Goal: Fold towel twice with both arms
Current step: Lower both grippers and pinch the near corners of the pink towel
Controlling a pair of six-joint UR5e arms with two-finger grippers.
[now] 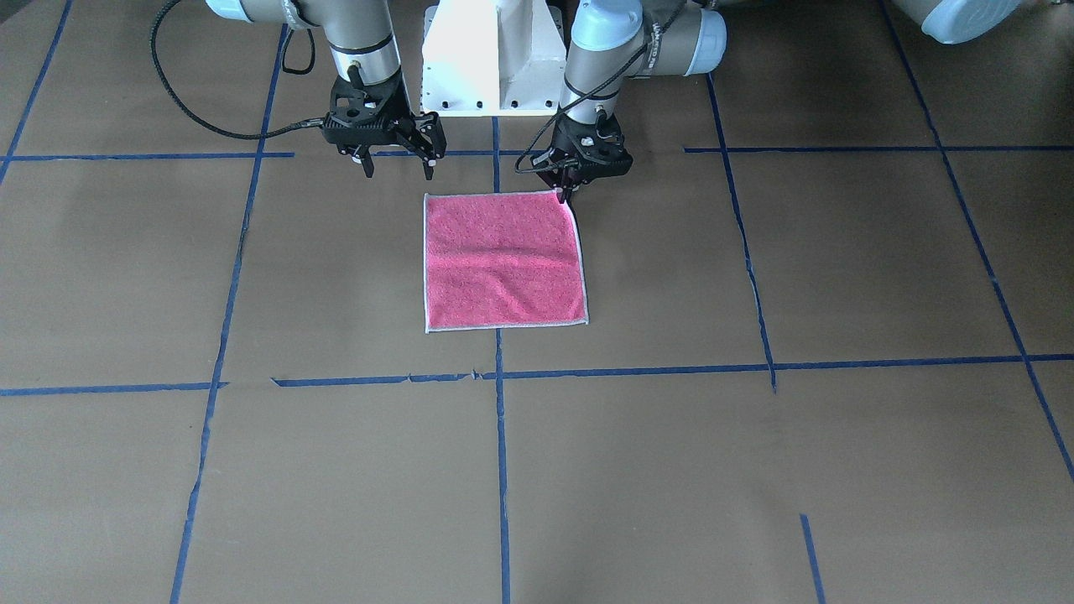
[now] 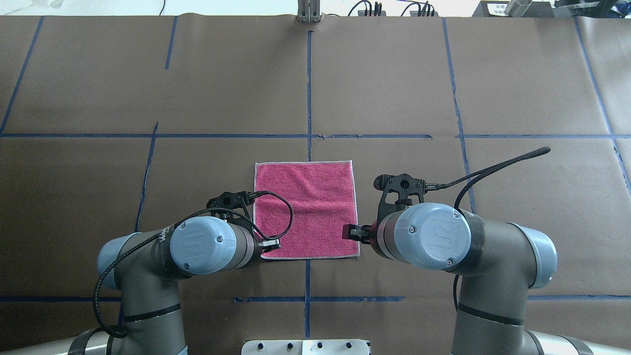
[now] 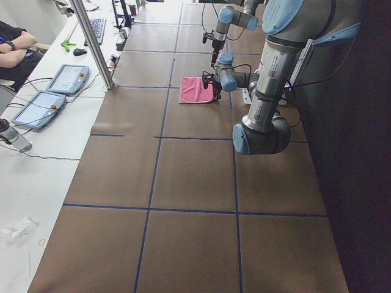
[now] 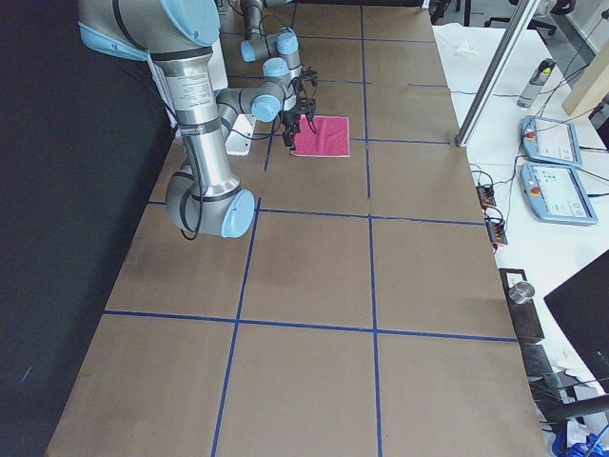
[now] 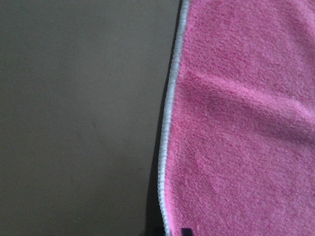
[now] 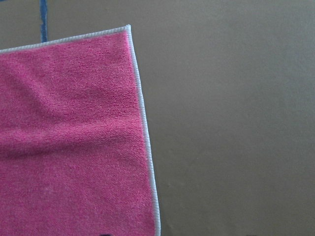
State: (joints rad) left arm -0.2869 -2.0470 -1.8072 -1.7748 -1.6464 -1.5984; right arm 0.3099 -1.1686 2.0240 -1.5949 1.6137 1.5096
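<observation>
The towel (image 1: 503, 260) lies flat on the brown table, pink face up, with a shallow crease across its middle. It also shows in the overhead view (image 2: 305, 207), the left wrist view (image 5: 246, 123) and the right wrist view (image 6: 74, 137). My left gripper (image 1: 565, 197) is down at the towel's robot-side corner, its fingers closed together on that corner. My right gripper (image 1: 398, 172) is open and hovers well above the table at the other robot-side corner. In the overhead view both grippers are mostly hidden under the wrists.
The white pedestal base (image 1: 491, 59) stands just behind the towel. Blue tape lines (image 1: 501, 436) cross the brown paper table. A metal pole (image 3: 91, 43) and tablets (image 3: 67, 78) stand at the table's far side, where a person sits.
</observation>
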